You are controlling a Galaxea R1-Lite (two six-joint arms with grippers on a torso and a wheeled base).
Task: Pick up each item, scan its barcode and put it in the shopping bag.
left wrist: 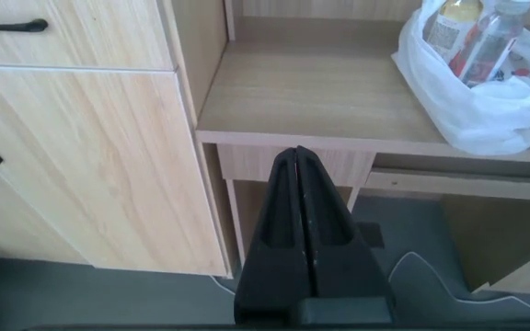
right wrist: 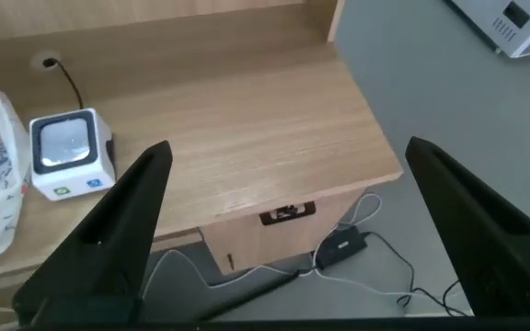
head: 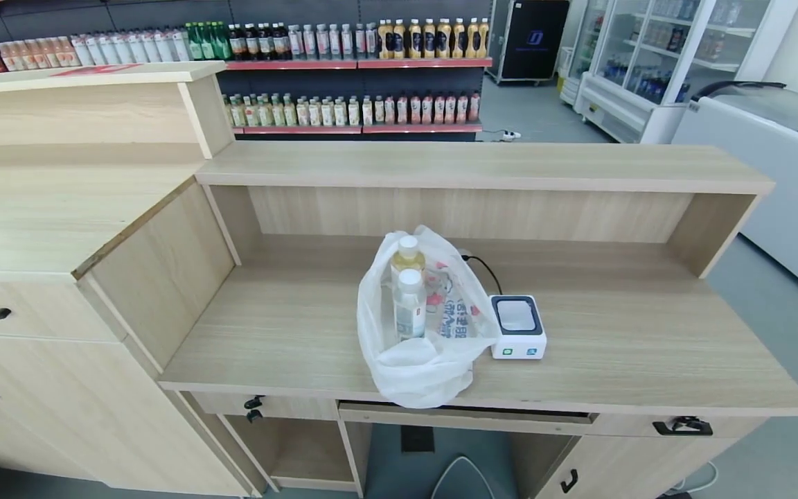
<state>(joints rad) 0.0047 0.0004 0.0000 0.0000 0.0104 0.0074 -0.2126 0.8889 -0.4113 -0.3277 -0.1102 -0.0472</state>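
Bag [head: 427, 360]: white plastic, standing at the front edge of the counter [head: 648, 346]. Its mouth gapes upward, which suits dropping items straight in.
Bottles [head: 409, 305]: two, upright inside the bag, with their caps above its rim. One is clear; the one behind it is yellowish. They stand close together and the bag wall props them.
Scanner [head: 517, 326]: touching the bag's right side, window facing up. Probably set there to keep the carry from scan to bag short.
Cable [head: 485, 270]: runs from the back of the scanner to a hole in the counter top near the back wall.
Left end effector [left wrist: 299, 154]: fingers pressed together with nothing between them. It sits low, off the counter front, left of the bag.
Right end effector [right wrist: 288, 147]: spread wide and empty. It is off the counter front, right of the bag and past the scanner.
Progress: both bottles are bagged, so the task looks finished or close to it.
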